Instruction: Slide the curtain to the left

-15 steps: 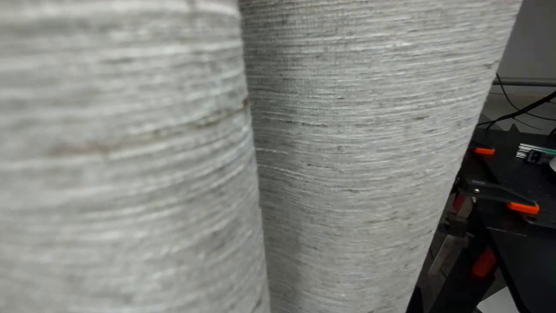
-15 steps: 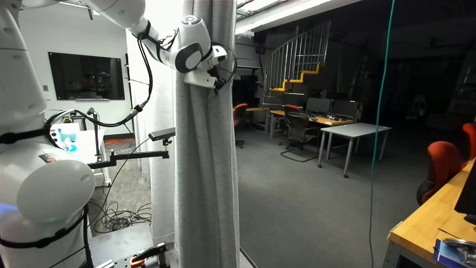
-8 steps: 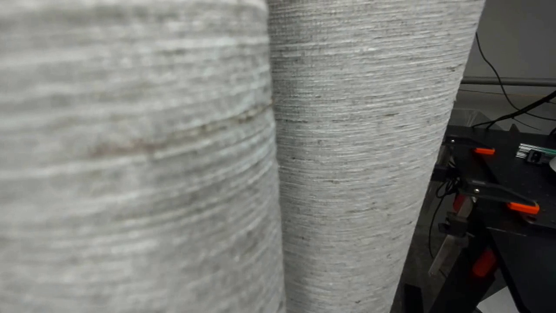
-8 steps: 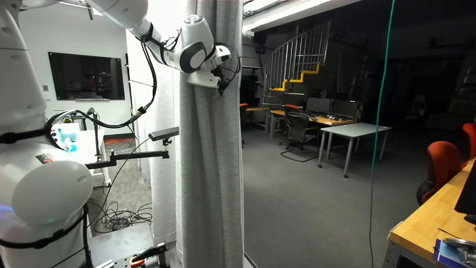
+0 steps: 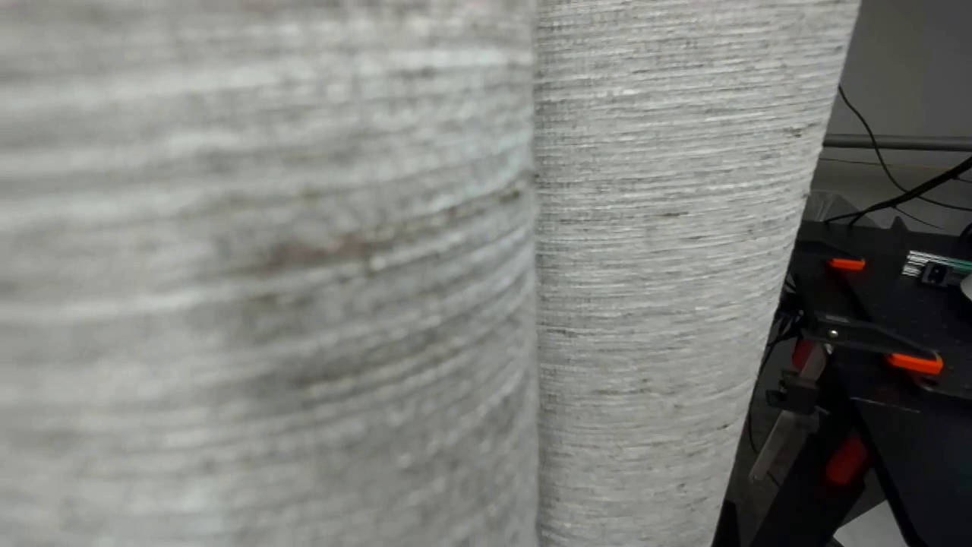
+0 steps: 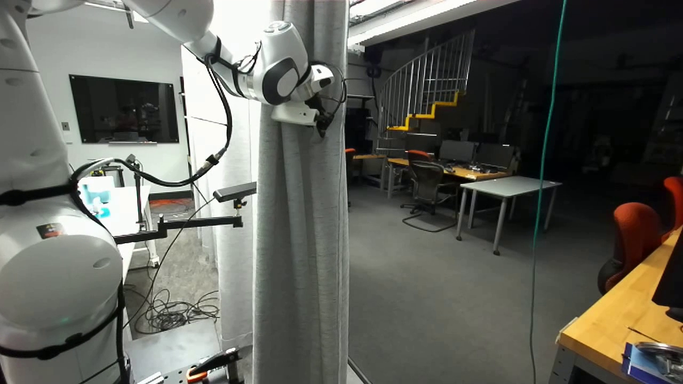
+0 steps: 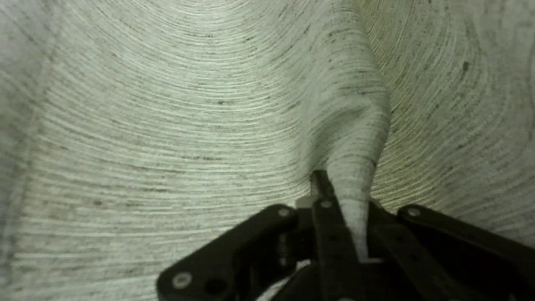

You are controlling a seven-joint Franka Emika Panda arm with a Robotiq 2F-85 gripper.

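The grey woven curtain (image 6: 299, 240) hangs in vertical folds in an exterior view, bunched in front of the arm's far end. In an exterior view the curtain (image 5: 668, 289) is very close and covers most of the picture. My gripper (image 6: 322, 128) is at the upper part of the curtain, near its right edge. In the wrist view the gripper (image 7: 345, 196) is shut on a pinched fold of the curtain (image 7: 188, 117), which runs down between the fingers. The right fingertip is mostly hidden behind the fold.
A camera (image 6: 235, 192) on a black bracket arm (image 6: 200, 222) stands beside the curtain's left side. A black table (image 5: 926, 441) with orange-tipped clamps (image 5: 915, 363) is right of the curtain. A green cord (image 6: 544, 154) hangs farther right. Cables (image 6: 176, 314) lie on the floor.
My gripper has moved a little to the right in an exterior view, and the curtain's right edge shifted right with it. In the close exterior view the near fold has moved right.
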